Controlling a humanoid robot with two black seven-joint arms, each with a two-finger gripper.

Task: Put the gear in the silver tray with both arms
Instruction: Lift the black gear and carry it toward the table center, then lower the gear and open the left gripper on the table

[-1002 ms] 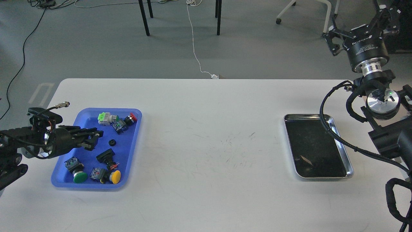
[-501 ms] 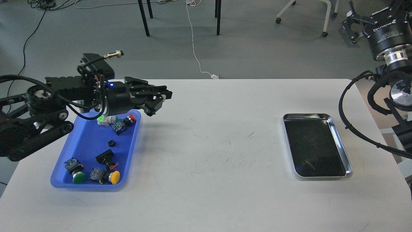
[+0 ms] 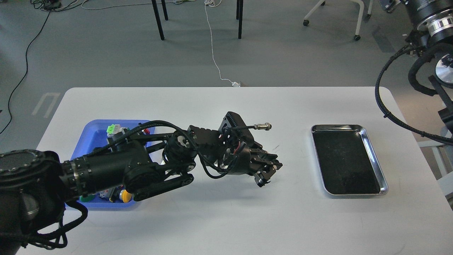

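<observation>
The silver tray (image 3: 347, 159) lies empty on the right side of the white table (image 3: 226, 219). My left arm reaches from the lower left across the blue tray (image 3: 92, 130) to the table's middle. My left gripper (image 3: 267, 173) points down and to the right, a little above the table and well left of the silver tray. It looks dark and its fingers cannot be told apart. No gear shows; my left arm covers most of the blue tray. My right arm's wrist (image 3: 430, 17) is at the top right, with its gripper out of view.
The blue tray holds several switch parts, among them a green and white one (image 3: 112, 129) and a yellow button (image 3: 126, 195). My right arm's black cable (image 3: 381, 92) hangs over the table's right edge. Chair and table legs stand on the floor beyond.
My left arm has swung from over the blue tray to the table's middle and risen. My right arm has risen and its gripper has left the view.
</observation>
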